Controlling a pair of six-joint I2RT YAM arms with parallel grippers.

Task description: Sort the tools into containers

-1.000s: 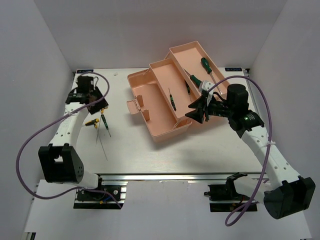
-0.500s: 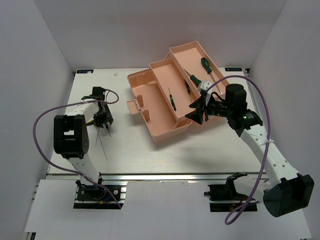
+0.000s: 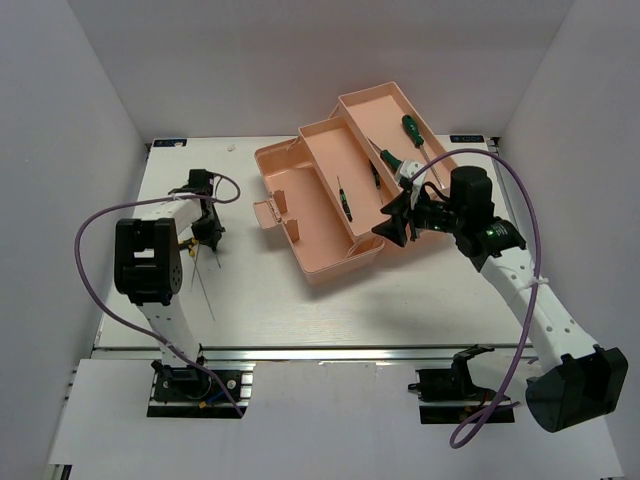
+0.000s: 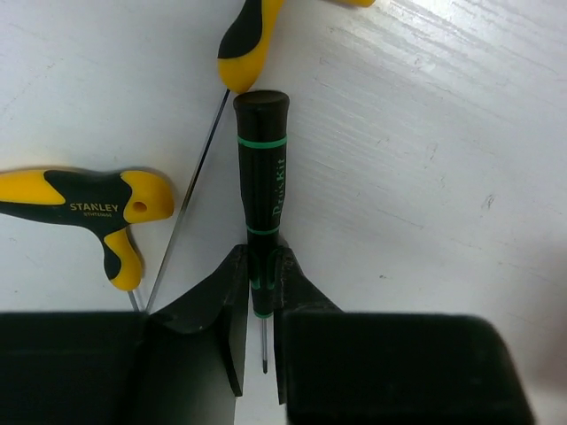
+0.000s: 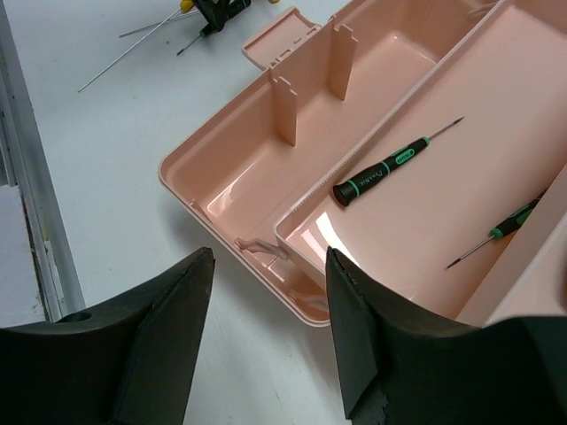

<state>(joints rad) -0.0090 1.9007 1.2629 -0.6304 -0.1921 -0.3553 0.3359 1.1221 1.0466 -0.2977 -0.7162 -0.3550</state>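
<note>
In the left wrist view my left gripper (image 4: 261,266) is shut on the lower end of a dark green screwdriver (image 4: 261,159) that lies on the white table. From above, this gripper (image 3: 207,232) sits at the table's left side, a short way left of the salmon-pink toolbox (image 3: 340,266). The toolbox stands unfolded, and its trays hold several green-handled screwdrivers, one being (image 3: 344,200). My right gripper (image 3: 395,222) hovers open over the toolbox's near right corner with nothing between its fingers. The right wrist view shows the right gripper (image 5: 266,274) above the box edge (image 5: 221,190), with a screwdriver (image 5: 390,166) in the tray beyond.
A yellow-and-black T-handle tool (image 4: 89,205) lies just left of the held screwdriver, and another yellow handle (image 4: 248,40) lies beyond it. Thin metal shafts (image 3: 205,290) stretch toward the table's front edge. White walls close in the table on three sides.
My left gripper came down over the tools at the left and its jaws closed on the dark green screwdriver. The right gripper has barely moved.
</note>
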